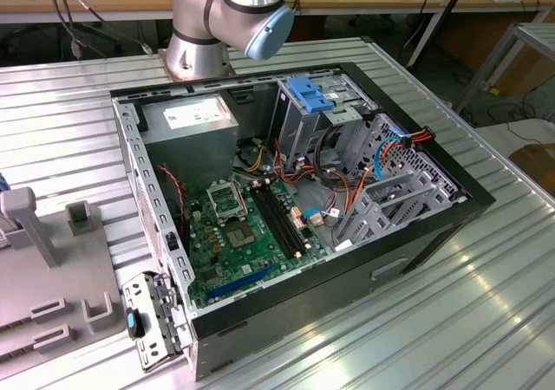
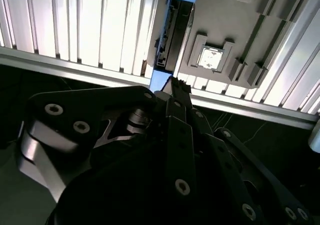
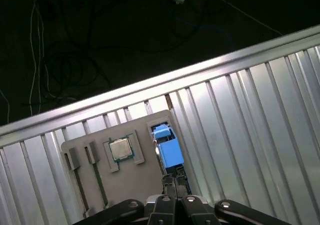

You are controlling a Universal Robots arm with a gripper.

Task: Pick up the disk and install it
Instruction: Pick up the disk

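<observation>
Standing on edge in grey fixture (image 3: 127, 182), blue-framed disk (image 3: 166, 147), end effector (image 3: 176, 187) beside it, shut and empty

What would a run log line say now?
pincer: close by disk | disk: on edge in grey holder | computer case: open

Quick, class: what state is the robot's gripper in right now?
Gripper: closed on nothing; it is right at the disk, which stands on edge in the grey holder.
</observation>
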